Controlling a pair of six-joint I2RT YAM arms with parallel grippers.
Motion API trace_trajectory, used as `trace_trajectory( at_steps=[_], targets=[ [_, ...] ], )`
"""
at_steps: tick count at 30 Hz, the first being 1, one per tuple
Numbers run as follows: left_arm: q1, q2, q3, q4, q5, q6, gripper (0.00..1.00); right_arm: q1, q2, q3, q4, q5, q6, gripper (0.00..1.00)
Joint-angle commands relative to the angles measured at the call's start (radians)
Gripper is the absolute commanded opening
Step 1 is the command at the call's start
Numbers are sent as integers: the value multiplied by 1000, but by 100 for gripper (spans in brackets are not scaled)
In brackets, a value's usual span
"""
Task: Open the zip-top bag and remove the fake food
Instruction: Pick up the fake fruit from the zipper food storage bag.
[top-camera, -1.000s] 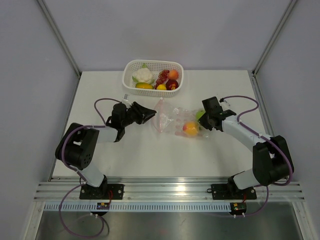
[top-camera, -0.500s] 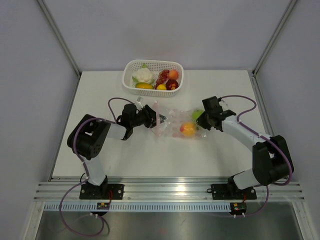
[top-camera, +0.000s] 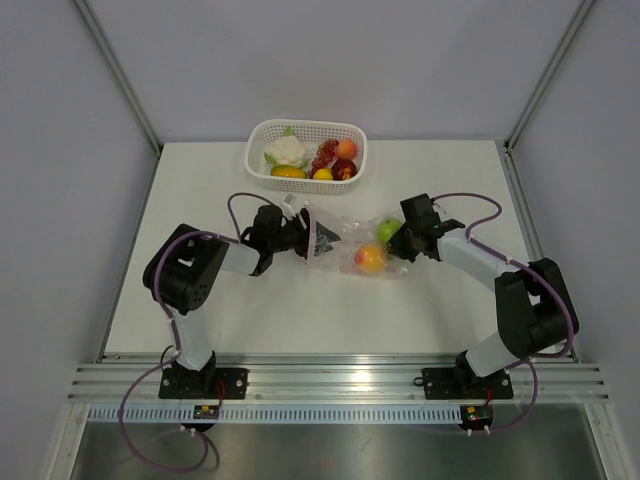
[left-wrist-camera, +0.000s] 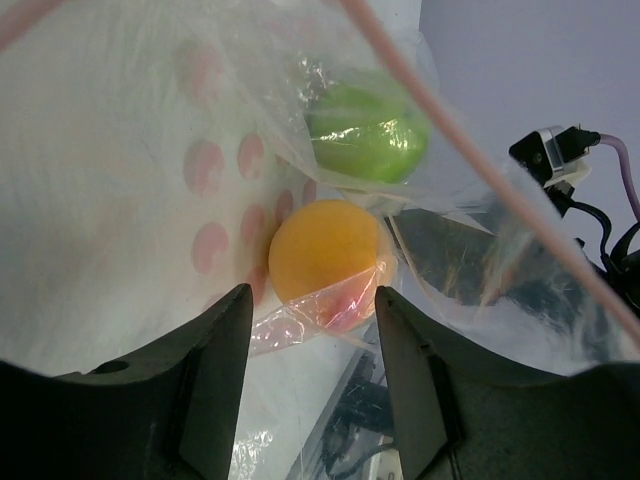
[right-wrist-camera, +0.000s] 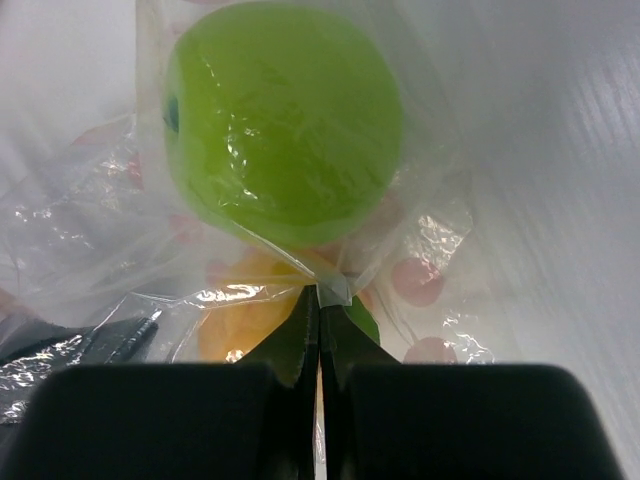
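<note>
We see the clear, crinkly plastic zip-top bag lying near the middle of the white desk. Its film is wrinkled and glinting, printed with faint pink dots and edged by a thin pink zip strip. Inside it are two glossy plastic pieces of fake food: a round green apple and, just beside it, a smooth orange-and-pink peach. The right gripper has its jaws clenched on a fold of the film just under the apple. The left gripper is at the bag's opposite end with its jaws spread apart and the peach ahead of the gap. Behind the bag, a white perforated plastic basket holds more pieces, among them a knobbly white cauliflower.
</note>
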Motion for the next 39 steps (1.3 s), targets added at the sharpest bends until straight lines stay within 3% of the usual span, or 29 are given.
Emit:
trace_trajectory(
  at_steps=[1,9,13,16,19,21,24,39],
  targets=[
    [-29,34,59,-11,39,29,55,-3,14,1,35,-32,-8,0],
    [-52,85,100,-20,76,29,55,-12,53,5,141,-67,-30,0],
    [-55,86,102,-20,76,32,55,-23,74,48,109,-67,-73,0],
    [-57,86,105,-14,79,32,55,-21,-4,24,129,-67,-93,19],
    [-58,86,102,-13,77,32,55,-21,-96,-28,144,-50,-98,30],
    [-58,88,103,-11,76,31,55,-20,-127,-54,144,-52,-98,54],
    [-60,86,103,0,79,29,55,-18,-159,-70,142,-67,-95,66],
    [-60,88,86,62,67,19,55,59,-219,-88,98,-122,-106,62]
  ],
)
